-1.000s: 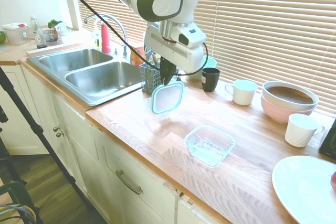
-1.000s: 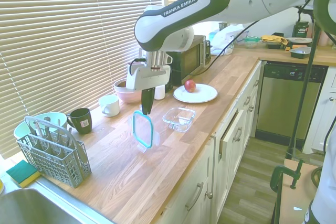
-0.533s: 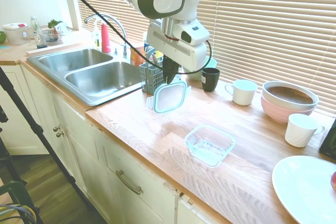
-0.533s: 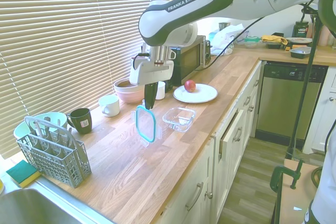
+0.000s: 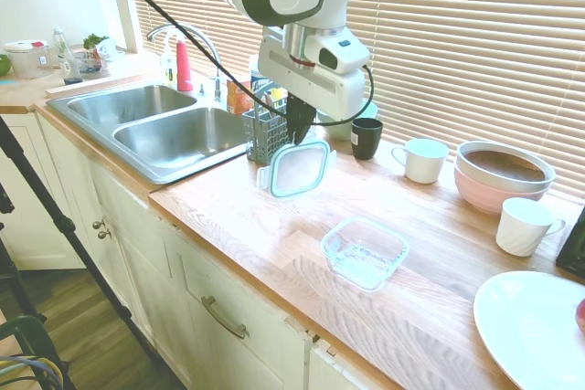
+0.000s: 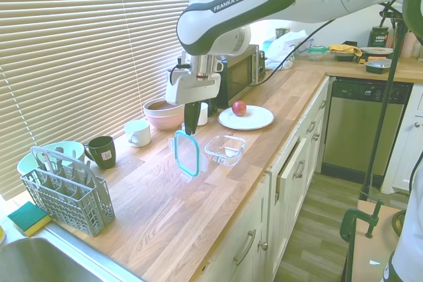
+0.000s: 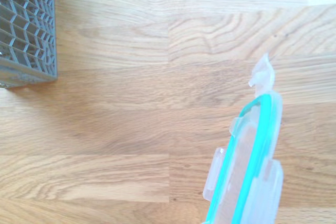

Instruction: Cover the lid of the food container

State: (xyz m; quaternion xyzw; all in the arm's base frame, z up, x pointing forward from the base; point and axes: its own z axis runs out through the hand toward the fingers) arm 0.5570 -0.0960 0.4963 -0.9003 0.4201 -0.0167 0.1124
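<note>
Here the white arm's two-finger gripper (image 5: 298, 127) pinches the top edge of the flat teal-rimmed clear lid (image 5: 297, 169), which hangs on edge above the wooden counter (image 5: 228, 212). The small clear glass rounded-square food container (image 5: 364, 252) sits uncovered on the counter, apart from the lid, with a grey cutlery basket (image 6: 65, 191) farther off.

Your wrist view cuts the lid (image 7: 247, 177) off at the picture's edge and shows only a corner of the grey cutlery basket (image 7: 23, 24). In the first exterior view the white plate (image 5: 530, 326) near the counter's (image 5: 274, 226) front edge runs out of frame
</note>
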